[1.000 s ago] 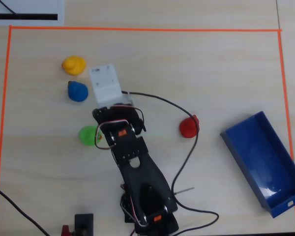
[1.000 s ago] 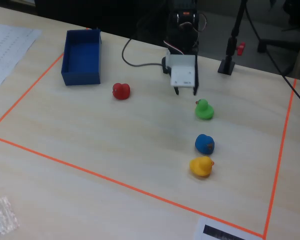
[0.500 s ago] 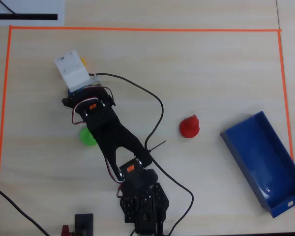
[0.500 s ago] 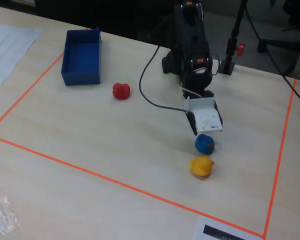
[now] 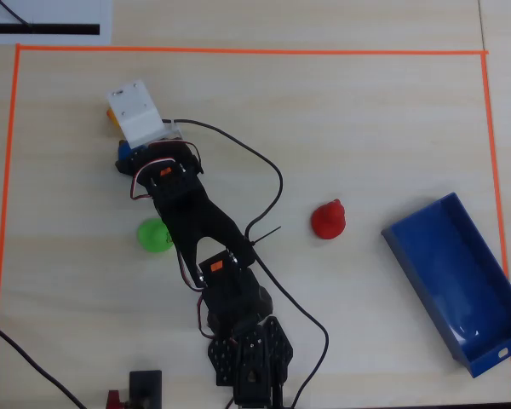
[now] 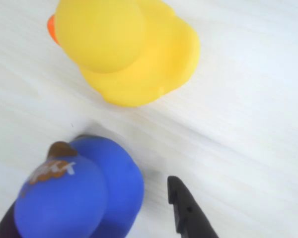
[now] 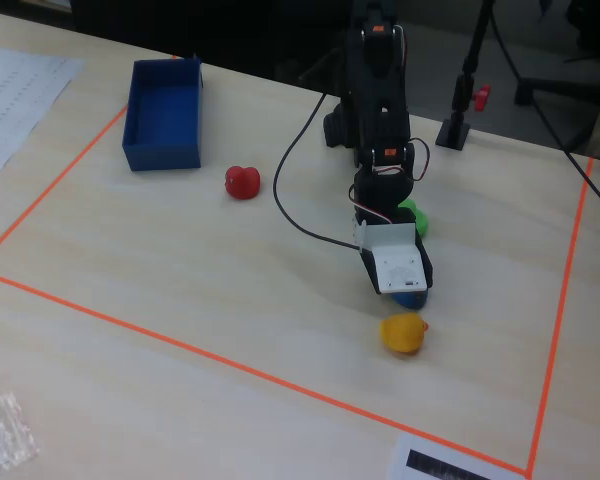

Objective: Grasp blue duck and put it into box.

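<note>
pale tabletop; wrist-only blue duck (image 6: 79,193) between jaws

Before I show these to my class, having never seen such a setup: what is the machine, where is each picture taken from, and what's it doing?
It is a small black robot arm on a table. One camera looks down from above, one stands beside the table, one rides on the wrist. Toy ducks lie there: red duck, green duck, yellow duck, blue duck. The gripper has its jaws open around the blue duck. The blue box is empty.
</note>
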`<state>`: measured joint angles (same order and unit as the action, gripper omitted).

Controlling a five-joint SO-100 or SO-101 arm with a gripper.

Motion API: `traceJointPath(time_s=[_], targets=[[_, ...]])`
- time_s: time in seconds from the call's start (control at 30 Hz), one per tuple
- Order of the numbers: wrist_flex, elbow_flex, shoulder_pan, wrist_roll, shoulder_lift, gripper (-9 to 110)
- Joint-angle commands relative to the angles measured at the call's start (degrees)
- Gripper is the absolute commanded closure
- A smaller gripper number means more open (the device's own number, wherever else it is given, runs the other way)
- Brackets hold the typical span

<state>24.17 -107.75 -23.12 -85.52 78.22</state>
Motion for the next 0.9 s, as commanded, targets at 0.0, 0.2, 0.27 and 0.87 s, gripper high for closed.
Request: traceJointPath(time_s=[0.0,0.2,0.27,0.87], targets=[[-1.49,1.93,-0.70,0.70,0.18,71],[-2.02,1.67,-1.76,-0.18,-0.18,79],[-2.20,1.67,-1.85,-1.14,-0.70,83],[14.94,8.44,13.01,-0.35,21.45,101]])
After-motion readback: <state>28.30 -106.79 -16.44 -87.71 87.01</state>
